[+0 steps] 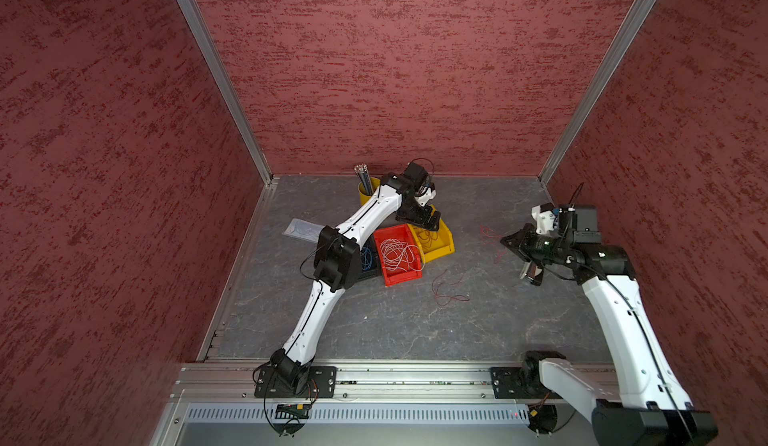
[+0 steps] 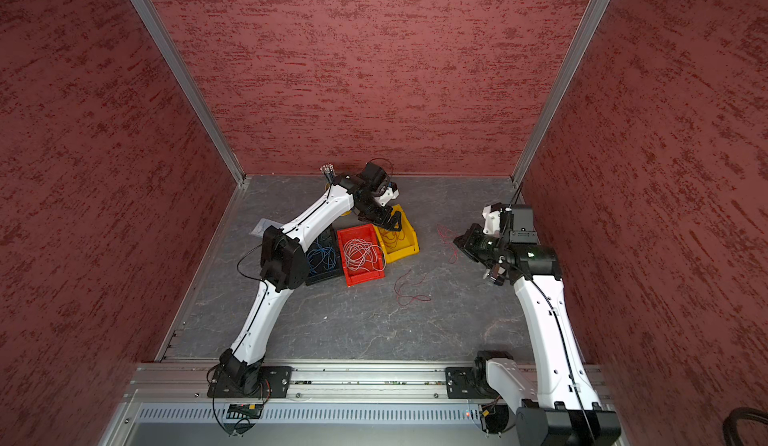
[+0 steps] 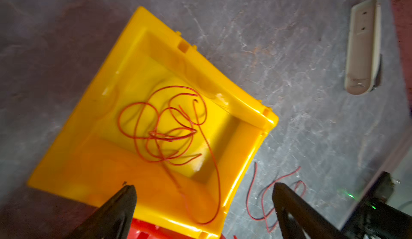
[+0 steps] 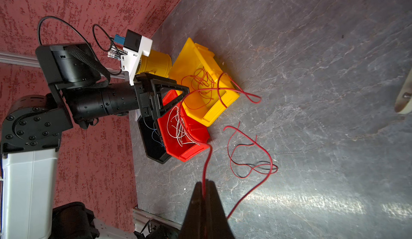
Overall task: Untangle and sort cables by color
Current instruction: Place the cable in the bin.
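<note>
My left gripper [image 1: 428, 221] [image 3: 204, 186] hangs open over the yellow bin [image 1: 442, 242] [image 3: 156, 26], where tangled red cables [image 3: 169, 124] lie. At the right, my right gripper [image 1: 505, 240] [image 4: 204, 183] is shut on a red cable [image 4: 206, 164], which loops up through the air toward the bins. The red bin [image 1: 399, 276] holds whitish-grey cables [image 1: 397, 254]. Blue cables [image 2: 322, 254] are in the black bin [image 2: 320, 279], partly under my left arm. Another red cable [image 1: 446, 292] [image 2: 409, 294] lies loose on the floor in front of the bins.
A yellow cup of pencils [image 1: 368, 190] stands behind the bins, close to my left wrist. A clear plastic bag [image 1: 303, 229] lies left of my left arm. A beige oblong piece [image 3: 362, 48] sits near my right arm. Red walls enclose three sides.
</note>
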### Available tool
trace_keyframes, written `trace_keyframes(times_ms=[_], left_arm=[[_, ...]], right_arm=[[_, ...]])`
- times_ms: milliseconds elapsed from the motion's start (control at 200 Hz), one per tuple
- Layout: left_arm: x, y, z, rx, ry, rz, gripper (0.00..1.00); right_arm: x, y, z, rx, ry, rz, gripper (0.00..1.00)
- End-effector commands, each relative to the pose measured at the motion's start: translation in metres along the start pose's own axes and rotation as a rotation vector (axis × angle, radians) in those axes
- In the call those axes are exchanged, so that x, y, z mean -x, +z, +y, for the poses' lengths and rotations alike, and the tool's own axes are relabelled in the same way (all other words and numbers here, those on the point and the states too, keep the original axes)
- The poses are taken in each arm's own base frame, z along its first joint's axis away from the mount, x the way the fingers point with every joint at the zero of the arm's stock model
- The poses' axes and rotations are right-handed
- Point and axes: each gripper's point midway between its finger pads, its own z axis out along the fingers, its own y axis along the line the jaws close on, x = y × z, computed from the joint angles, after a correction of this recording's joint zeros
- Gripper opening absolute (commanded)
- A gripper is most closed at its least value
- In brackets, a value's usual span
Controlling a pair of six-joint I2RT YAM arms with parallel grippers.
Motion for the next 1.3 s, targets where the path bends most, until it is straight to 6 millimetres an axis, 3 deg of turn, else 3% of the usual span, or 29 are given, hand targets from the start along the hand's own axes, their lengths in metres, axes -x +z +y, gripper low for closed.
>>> trace_keyframes(times_ms=[0,135,240,396,526,691,882,992,1152,1167,1292], left_arm=[[0.031,-0.026,-0.005,0.126,0.113,-0.148,1.00],[0.036,-0.034,-0.017,0.148,0.160,-0.179,1.00],[0.042,-0.055,-0.015,0.127,0.114,-0.241,1.00],[0.043,-0.106,-0.015,-0.113,-0.049,-0.402,1.00],[0.030,-0.144,-0.016,-0.370,-0.148,-0.520,1.00],[0.009,-0.175,-0.025,-0.517,-0.172,-0.563,1.00],[-0.018,-0.196,-0.032,-0.631,-0.218,-0.524,1.00],[-0.031,-0.202,-0.023,-0.692,-0.305,-0.509,1.00],[-0.055,-0.210,-0.018,-0.689,-0.320,-0.524,1.00],[-0.057,-0.211,-0.017,-0.689,-0.323,-0.523,1.00],[-0.072,-0.218,-0.011,-0.683,-0.359,-0.516,1.00]], right_arm=[[0.006,-0.010,0.019,0.064,-0.039,-0.044,0.00],[0.008,-0.015,0.025,0.088,-0.063,-0.060,0.00],[0.009,-0.013,0.031,0.121,-0.072,-0.054,0.00],[0.012,-0.016,0.053,0.212,-0.101,-0.040,0.00],[0.017,-0.022,0.077,0.303,-0.137,-0.034,0.00],[0.020,-0.013,0.109,0.396,-0.179,0.021,0.00],[0.022,0.017,0.132,0.410,-0.205,0.091,0.00],[0.023,0.041,0.138,0.402,-0.209,0.121,0.00],[0.021,0.084,0.144,0.410,-0.203,0.175,0.00],[0.020,0.096,0.140,0.397,-0.192,0.196,0.00],[0.015,0.140,0.130,0.363,-0.186,0.239,0.00]])
